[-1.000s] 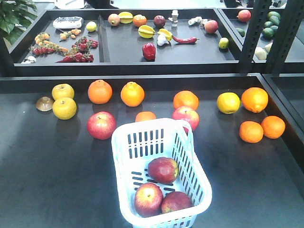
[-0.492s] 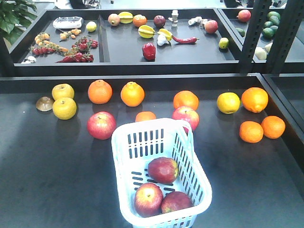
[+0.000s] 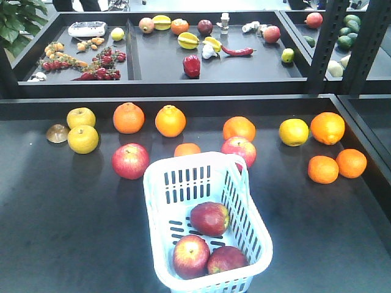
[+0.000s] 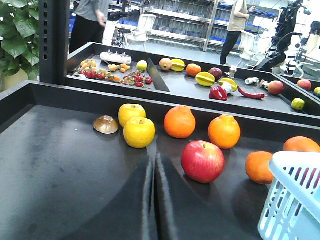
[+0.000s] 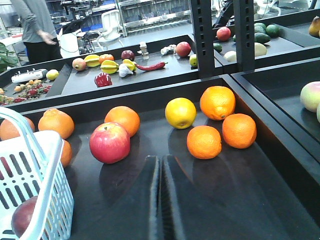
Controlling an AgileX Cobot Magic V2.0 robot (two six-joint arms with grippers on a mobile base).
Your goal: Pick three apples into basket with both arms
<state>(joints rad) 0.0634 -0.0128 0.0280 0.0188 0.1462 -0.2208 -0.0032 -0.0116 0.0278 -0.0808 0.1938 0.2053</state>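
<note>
Black matte table [image 4: 60, 165] beneath end effector; beyond it, metal storage shelving [image 4: 175, 20], white chair [image 4: 142, 25], green leafy plant [image 4: 17, 30] at left.

A robotics lab's mock produce stall — black display trays [image 3: 183, 107] of fruit, storage shelving [image 4: 165, 15], standing people [image 4: 90, 22].

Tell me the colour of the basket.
The basket is pale blue-white plastic with slotted sides, seen best in the front-facing view.
</note>
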